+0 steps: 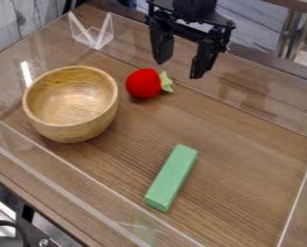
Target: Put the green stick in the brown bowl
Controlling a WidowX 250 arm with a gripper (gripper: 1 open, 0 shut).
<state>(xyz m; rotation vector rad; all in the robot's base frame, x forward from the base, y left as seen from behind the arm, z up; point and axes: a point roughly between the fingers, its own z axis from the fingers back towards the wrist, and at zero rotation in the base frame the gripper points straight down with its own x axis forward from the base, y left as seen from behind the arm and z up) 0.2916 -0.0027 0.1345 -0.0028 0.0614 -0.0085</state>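
A wooden table (246, 135) with a dark grain carries everything in view, and low clear plastic walls (41, 183) run along its edges, fencing the working area on the near and left sides. At the far left corner a small clear plastic piece (91, 33) with pointed tips stands upright, well apart from the rest. The brown bowl (71, 102) sits on the left side of the table, upright and empty, its thick tan rim showing the grain. Just to the right of the bowl, with a gap between them, lies a red strawberry toy (147, 83) with a small green leaf on its right side. The green stick (172, 177) lies flat on the table toward the near right, well apart from the bowl, its long axis slanting from near left up to far right; nothing rests on it or against it. Between the stick and the bowl the wood is bare. The strawberry toy lies between the gripper and the bowl, and nearer the gripper. The gripper (180, 55) hangs above the far middle of the table, pointing down, just beyond and to the right of the strawberry toy. Its two dark fingers (203, 58) stand spread wide with clear space between them; they hold nothing and touch nothing, and the stick is far from them.
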